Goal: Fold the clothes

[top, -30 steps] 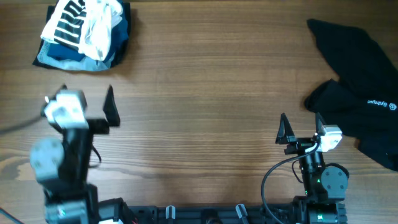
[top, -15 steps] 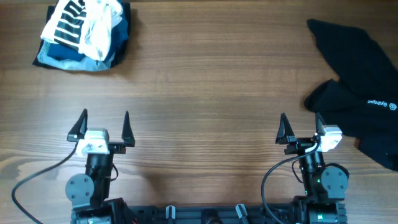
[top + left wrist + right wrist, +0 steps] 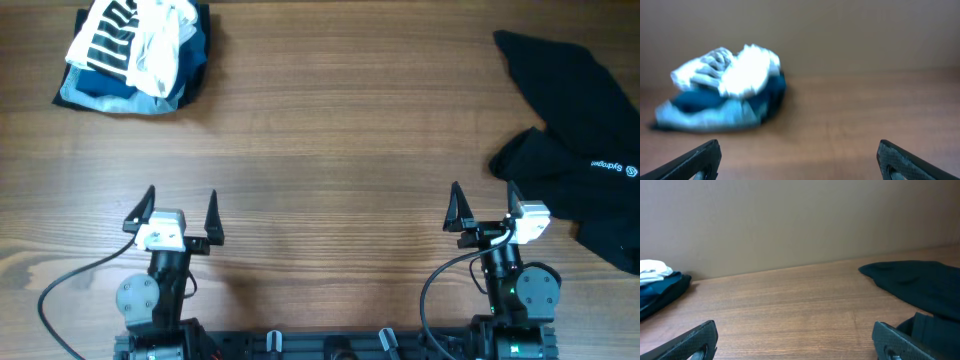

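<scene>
Blur: your left wrist view smears the white T-shirt into a pale lump.
Cut off: the black garment runs out of your overhead view on the right.
T-shirt: crumpled, stripes showing, heaped on blue cloth at the far-left corner of the wood-grain table.
Left gripper: fingers spread wide, holding nothing.
Right gripper: fingers spread wide, holding nothing.

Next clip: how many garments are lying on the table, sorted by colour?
White T-shirt with black stripes: 1
Blue garment, under the T-shirt: 1
Black garment: 1
Total: 3
</scene>
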Tool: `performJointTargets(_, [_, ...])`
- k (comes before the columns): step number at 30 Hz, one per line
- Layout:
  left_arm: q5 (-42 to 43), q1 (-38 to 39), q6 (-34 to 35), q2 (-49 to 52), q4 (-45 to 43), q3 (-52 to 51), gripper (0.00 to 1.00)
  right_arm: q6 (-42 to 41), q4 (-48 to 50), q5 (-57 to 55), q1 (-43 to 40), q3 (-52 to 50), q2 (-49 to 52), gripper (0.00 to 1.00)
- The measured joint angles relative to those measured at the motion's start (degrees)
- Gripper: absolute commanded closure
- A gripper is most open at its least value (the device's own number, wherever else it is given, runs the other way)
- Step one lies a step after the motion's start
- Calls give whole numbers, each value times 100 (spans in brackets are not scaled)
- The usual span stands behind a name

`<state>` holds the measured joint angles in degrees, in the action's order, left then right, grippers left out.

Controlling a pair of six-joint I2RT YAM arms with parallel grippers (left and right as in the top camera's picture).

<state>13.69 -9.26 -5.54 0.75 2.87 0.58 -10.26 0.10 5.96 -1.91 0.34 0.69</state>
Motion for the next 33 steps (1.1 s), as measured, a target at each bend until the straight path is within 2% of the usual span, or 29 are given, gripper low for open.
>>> performJointTargets(33, [-7, 0, 142, 2, 11, 0, 0, 0, 0, 0, 0, 0, 0, 0])
